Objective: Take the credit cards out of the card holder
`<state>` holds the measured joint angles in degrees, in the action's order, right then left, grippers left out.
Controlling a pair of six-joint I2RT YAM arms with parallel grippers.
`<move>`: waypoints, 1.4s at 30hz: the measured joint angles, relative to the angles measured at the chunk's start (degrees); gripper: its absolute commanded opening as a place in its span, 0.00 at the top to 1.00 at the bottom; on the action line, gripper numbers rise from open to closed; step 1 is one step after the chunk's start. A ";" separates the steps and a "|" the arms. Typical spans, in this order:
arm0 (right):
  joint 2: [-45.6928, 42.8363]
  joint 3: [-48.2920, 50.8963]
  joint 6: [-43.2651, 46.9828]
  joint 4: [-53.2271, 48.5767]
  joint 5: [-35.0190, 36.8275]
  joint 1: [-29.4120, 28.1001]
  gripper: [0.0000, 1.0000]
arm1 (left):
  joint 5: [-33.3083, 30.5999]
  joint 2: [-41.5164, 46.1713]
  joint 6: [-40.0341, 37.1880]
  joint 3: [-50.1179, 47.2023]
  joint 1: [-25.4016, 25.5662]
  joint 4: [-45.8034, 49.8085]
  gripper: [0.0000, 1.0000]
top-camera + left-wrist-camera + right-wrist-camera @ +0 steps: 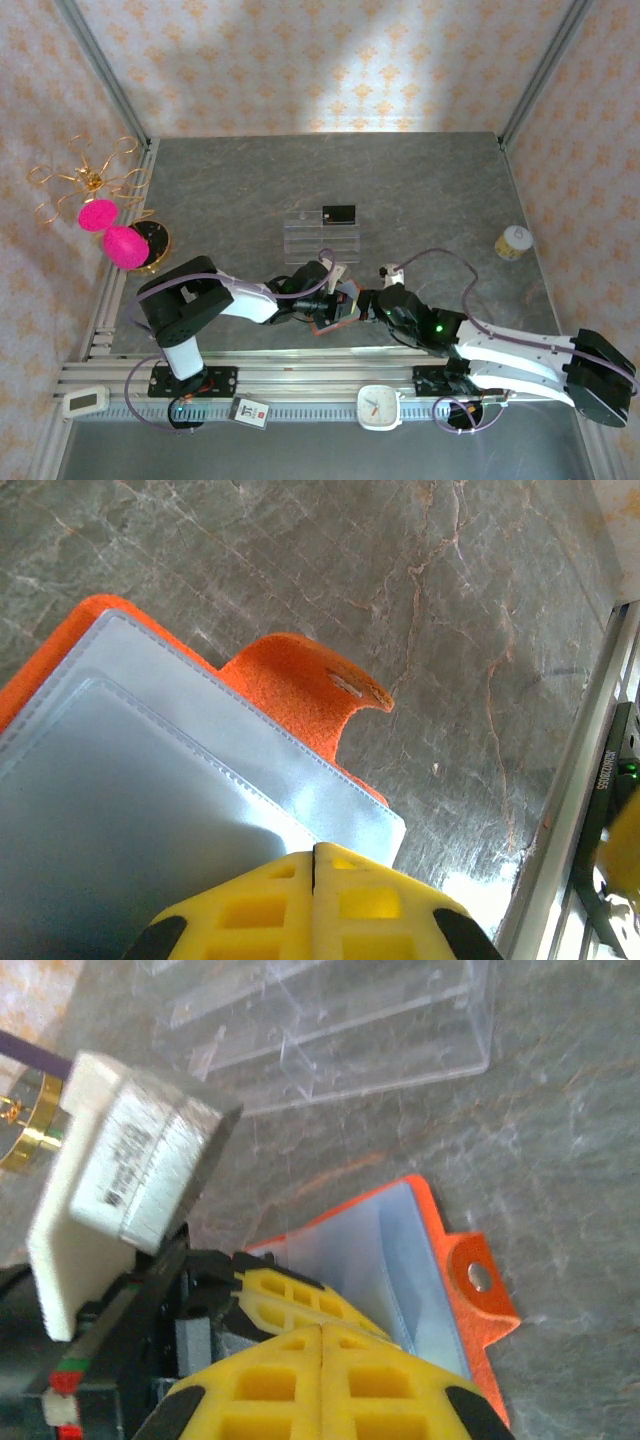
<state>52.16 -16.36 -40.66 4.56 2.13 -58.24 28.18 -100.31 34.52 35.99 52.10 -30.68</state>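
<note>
— While we cross the overhead view from its left edge, what comes first?
— Two pink balls (98,214) beside a gold wire ornament (85,180), just left of the grey table (230,190). Well to their right, in the lower middle of the frame, the left gripper (322,292) hangs over the wallet (335,318).
— Is that hand grasping it?
— Its yellow fingers (380,910) are clenched, pressed flat together with only a seam between them. In its own wrist view the tips sit at the bottom centre, over the wallet's grey-blue lining, and the orange snap tab sticks out toward the upper middle. Whether the tips touch the lining, I cannot tell.
— And the wallet itself?
— It is unfolded with the lining showing, in the lower middle of the overhead frame, between the two grippers.
— Any card out?
— A black card (339,214) lies at the far side of a clear tray (320,240), above the wallet in the frame and apart from it.
— Then the right side?
— The right gripper (362,305) sits just right of the wallet. Its fingers are clenched too. They meet on a thin line at the bottom of its wrist view, with the lining and tab to their upper right. I cannot tell whether anything thin is caught between them. Further right, near the table's edge, stands a small yellow-and-white roll (513,241).
</note>
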 measured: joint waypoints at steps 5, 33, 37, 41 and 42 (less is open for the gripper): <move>5.44 2.23 0.00 3.37 -4.26 2.29 1.00 | 0.15 0.09 -0.55 0.00 0.00 0.02 1.00; 14.73 0.59 -1.22 4.31 -4.94 3.17 0.97 | -10.49 24.30 2.69 -19.52 -0.15 9.20 1.00; 12.96 -1.64 0.39 0.28 -5.11 3.08 0.88 | -10.67 21.38 1.14 -17.62 -1.95 7.96 1.00; 9.53 -6.08 3.32 -3.78 -6.64 3.04 0.82 | -10.67 19.63 -1.03 -16.04 -3.72 7.56 1.00; 9.35 -7.37 3.91 -3.98 -7.45 3.06 0.81 | -10.64 19.52 -1.40 -15.96 -3.91 7.50 1.00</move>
<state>61.52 -23.73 -36.75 0.58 -5.32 -55.18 17.54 -80.79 33.12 20.03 48.18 -23.18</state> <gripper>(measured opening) 0.172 0.041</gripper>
